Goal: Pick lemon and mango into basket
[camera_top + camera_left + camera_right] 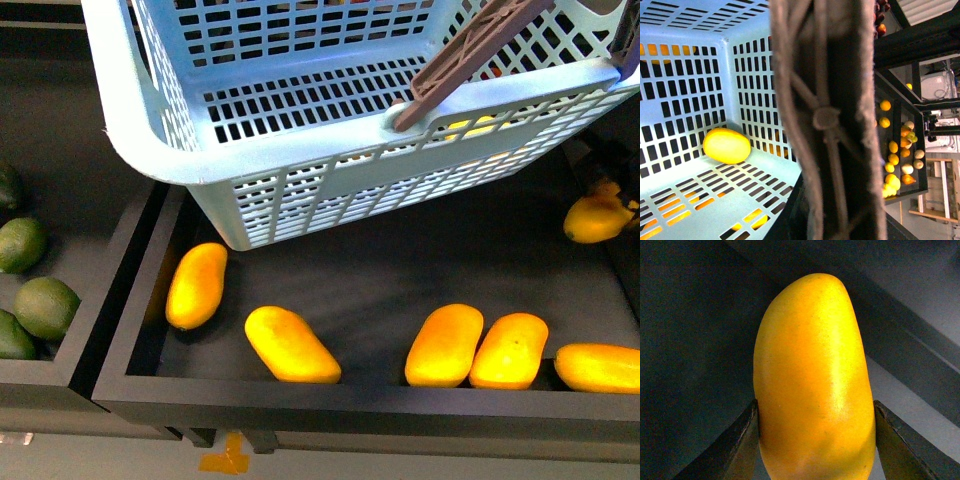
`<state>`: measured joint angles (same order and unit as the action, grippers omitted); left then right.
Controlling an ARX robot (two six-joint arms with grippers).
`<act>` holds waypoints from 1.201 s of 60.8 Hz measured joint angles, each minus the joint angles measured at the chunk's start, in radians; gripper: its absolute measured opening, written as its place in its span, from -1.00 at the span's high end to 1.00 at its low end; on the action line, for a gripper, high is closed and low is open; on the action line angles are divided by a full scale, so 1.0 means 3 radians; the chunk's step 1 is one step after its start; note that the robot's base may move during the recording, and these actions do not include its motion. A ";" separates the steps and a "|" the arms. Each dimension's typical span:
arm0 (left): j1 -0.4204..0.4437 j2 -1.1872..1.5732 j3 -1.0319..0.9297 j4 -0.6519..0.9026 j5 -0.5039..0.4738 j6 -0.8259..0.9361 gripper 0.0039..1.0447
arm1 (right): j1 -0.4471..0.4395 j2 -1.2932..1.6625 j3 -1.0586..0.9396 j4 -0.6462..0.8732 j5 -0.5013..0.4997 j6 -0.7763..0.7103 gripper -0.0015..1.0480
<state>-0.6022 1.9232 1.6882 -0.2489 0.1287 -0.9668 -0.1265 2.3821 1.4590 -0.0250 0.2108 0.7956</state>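
Your right end effector (815, 442) is clamped on a mango (810, 365), one finger pressed against each side of the fruit. In the front view that mango (597, 218) hangs at the far right, above the black tray (300, 400) and just below the basket's low corner. The basket (300, 180) is tilted above the tray's back half, its brown handle (460, 60) angled up to the right. The lemon (726, 145) lies inside on the basket floor, against a slotted wall. Your left wrist camera is filled by the handle (825, 120). The left end effector's fingers do not show, so you cannot tell its state. Five loose mangoes (291, 344) lie in the tray, and green fruits (46, 306) sit in the neighbouring tray.
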 joint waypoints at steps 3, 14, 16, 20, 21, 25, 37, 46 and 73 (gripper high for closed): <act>0.0000 0.0000 0.0000 0.0000 -0.0001 0.0000 0.92 | -0.0036 -0.0226 -0.0201 0.0104 -0.0020 -0.0057 -0.07; 0.0000 0.0000 0.0000 0.0000 -0.0004 0.0000 0.92 | -0.0141 -0.1082 -0.0927 0.0456 -0.0131 -0.0497 -0.07; 0.0000 0.0000 0.0000 0.0000 -0.0004 0.0000 0.92 | -0.0156 -0.1245 -0.1048 0.0474 -0.0165 -0.0591 -0.07; 0.0000 0.0000 0.0000 0.0000 -0.0004 0.0000 0.92 | -0.0188 -0.1558 -0.1245 0.0476 -0.0228 -0.0721 -0.07; 0.0000 0.0000 0.0000 0.0000 -0.0004 0.0000 0.92 | -0.0196 -0.1654 -0.1296 0.0476 -0.0271 -0.0764 -0.07; 0.0000 0.0000 0.0000 0.0000 -0.0003 -0.0001 0.92 | -0.0212 -0.1999 -0.1432 0.0456 -0.0394 -0.0872 -0.07; 0.0000 0.0000 0.0000 0.0000 -0.0003 0.0000 0.92 | -0.0069 -0.2673 -0.1615 0.0566 -0.0624 -0.1077 -0.06; -0.0001 0.0000 0.0000 0.0000 0.0005 -0.0001 0.92 | 0.0163 -0.2976 -0.1637 0.0712 -0.0679 -0.1139 -0.06; 0.0000 0.0000 0.0000 0.0000 -0.0005 0.0000 0.92 | 0.1218 -0.2721 -0.1467 0.1039 -0.0214 -0.1492 -0.05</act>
<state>-0.6022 1.9232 1.6882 -0.2489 0.1272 -0.9668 0.2390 1.5658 1.0187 0.2867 0.1467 0.3481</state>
